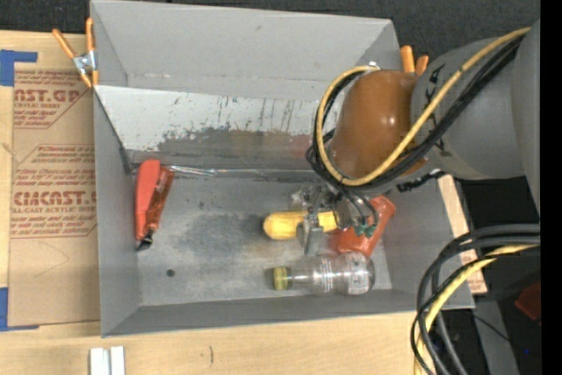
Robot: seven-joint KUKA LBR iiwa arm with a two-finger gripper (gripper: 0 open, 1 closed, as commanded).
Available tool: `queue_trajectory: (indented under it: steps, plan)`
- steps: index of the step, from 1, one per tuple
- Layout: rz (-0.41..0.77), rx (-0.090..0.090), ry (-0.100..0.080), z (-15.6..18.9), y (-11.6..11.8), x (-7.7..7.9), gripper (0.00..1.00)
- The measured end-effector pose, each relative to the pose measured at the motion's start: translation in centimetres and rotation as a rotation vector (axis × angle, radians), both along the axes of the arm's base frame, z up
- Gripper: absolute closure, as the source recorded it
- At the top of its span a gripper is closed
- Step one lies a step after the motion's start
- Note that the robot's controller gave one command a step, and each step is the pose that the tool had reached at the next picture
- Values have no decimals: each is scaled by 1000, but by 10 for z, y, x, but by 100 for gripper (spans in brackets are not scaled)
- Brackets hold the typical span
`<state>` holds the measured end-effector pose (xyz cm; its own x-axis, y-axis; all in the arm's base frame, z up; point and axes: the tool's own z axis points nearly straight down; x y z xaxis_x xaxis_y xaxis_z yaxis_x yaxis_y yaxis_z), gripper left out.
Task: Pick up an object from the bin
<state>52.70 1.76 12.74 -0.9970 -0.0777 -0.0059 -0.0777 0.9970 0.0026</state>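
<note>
Gripper: the gripper [321, 222] is seen low in the right half of the bin [246, 39], at the right end of a yellow rounded thing. How far open it is cannot be told, nor whether anything is held.
Thing: the yellow rounded thing [283, 227] lies on its side on the bin floor, a little right of the middle.
Handling: it is judged light, stiff and smooth-skinned, so a slip off the rounded end is to be feared. A hold across its narrower width is judged safer.
Neighbours: a clear bottle [329, 278] with a yellowish cap lies just in front of it. An orange-red piece [376, 217] lies just beside the gripper on the right. A red-orange flat thing [149, 199] lies well apart, against the left wall.
Edges: the right wall is near the gripper, and the sloped back wall rises behind it.
Open room: bare floor is found to the left of the yellow thing. A straight lift is judged the clearest way out.
</note>
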Motion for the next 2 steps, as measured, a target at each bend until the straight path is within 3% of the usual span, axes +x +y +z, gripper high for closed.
queue_trajectory:
  steps: [2]
  plan:
    - [0,0,0,14,0,0,100]
